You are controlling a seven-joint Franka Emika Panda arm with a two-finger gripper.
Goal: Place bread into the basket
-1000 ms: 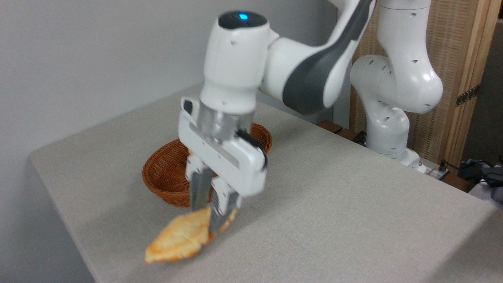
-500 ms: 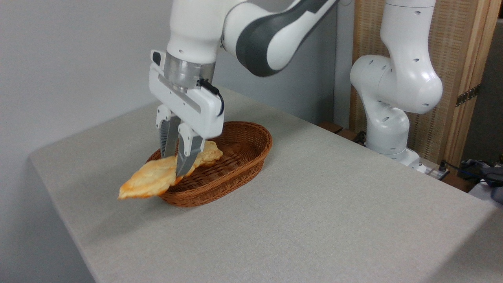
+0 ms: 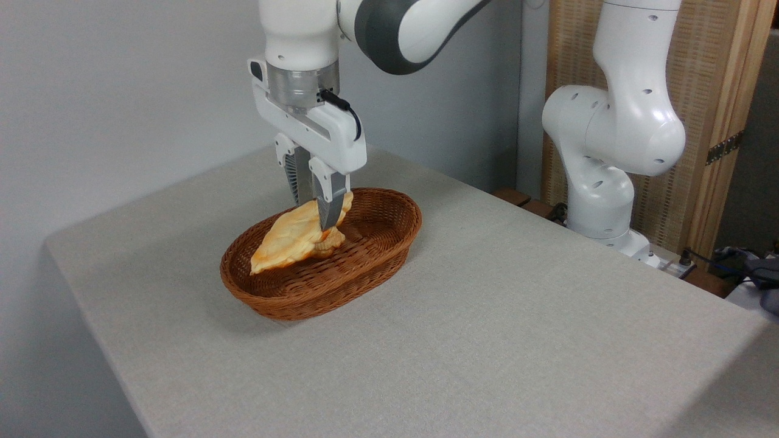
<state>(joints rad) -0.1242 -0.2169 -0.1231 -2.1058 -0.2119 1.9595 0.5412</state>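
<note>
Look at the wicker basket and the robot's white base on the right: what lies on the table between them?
Nothing. In the camera view, the stretch of table between the basket and the robot base is bare grey cloth.

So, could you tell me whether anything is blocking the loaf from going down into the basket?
Nothing visible does. The loaf, gripped by the gripper, hangs tilted over the basket. A small roll seems to lie under it, but the rest of the basket floor looks bare.
</note>
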